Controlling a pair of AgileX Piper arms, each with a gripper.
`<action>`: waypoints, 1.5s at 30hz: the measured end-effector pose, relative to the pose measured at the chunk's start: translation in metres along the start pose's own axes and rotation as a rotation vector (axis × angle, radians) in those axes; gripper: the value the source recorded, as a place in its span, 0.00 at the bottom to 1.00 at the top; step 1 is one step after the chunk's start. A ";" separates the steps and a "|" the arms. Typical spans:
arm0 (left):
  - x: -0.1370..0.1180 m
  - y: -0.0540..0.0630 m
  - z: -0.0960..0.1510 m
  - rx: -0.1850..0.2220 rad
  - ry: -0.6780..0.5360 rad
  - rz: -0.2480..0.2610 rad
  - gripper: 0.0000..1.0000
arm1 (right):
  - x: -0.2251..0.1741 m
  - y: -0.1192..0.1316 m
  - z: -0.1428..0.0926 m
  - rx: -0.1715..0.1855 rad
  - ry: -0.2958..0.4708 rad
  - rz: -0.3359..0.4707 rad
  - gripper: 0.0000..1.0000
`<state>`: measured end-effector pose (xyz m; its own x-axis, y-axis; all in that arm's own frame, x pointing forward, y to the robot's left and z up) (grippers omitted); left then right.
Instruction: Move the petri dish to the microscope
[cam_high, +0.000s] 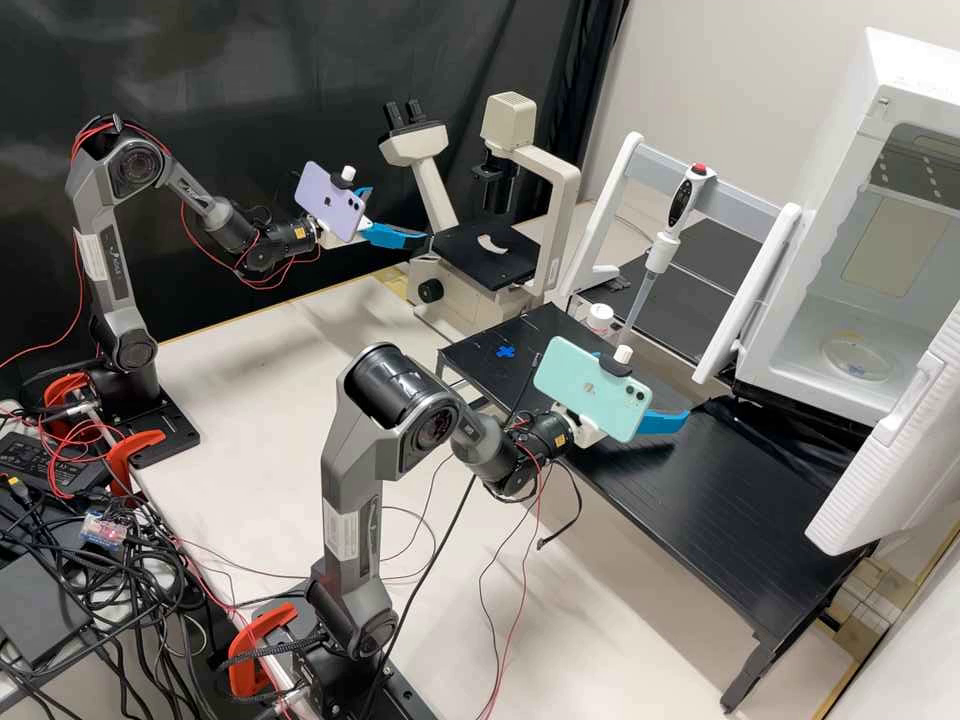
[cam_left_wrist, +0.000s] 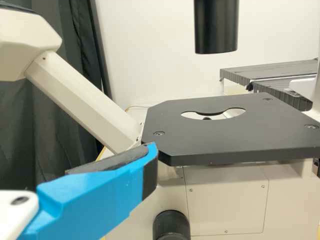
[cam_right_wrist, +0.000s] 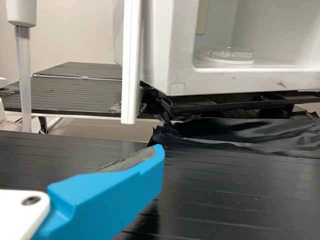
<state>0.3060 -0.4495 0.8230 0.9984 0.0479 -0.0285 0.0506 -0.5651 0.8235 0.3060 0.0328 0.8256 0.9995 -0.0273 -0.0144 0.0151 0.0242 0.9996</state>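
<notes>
Blue-fingered, the left gripper (cam_high: 398, 214) and right gripper (cam_high: 662, 421) both stand open.

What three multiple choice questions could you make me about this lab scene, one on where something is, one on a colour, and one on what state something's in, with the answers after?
1. Where is the petri dish?
A) On the microscope stage
B) Inside the white cabinet
C) On the bench floor by an arm's base

2. What colour is the button on top of the pipette?
A) Red
B) Green
C) Yellow

3. How does the cabinet's front stand?
A) Shut
B) Covered by a cloth
C) Open

Answers:
1: B, the right wrist view shows the dish within the cabinet's walls.
2: A, the high view shows a red button at its top.
3: C, the high view looks straight in through the front to the dish.
</notes>
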 end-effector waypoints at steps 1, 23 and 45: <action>0.000 0.000 0.000 0.000 0.000 0.000 1.00 | 0.000 0.000 0.000 0.000 0.000 0.000 1.00; 0.000 0.000 0.000 0.000 0.000 0.000 1.00 | -0.008 0.038 0.040 0.047 -0.097 0.101 1.00; 0.000 0.000 0.000 0.000 0.000 0.000 1.00 | 0.083 0.158 0.052 0.090 -0.125 0.394 1.00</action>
<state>0.3060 -0.4495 0.8230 0.9984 0.0479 -0.0285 0.0506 -0.5651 0.8235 0.3900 -0.0175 0.9833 0.9175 -0.1545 0.3666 -0.3753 -0.0302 0.9264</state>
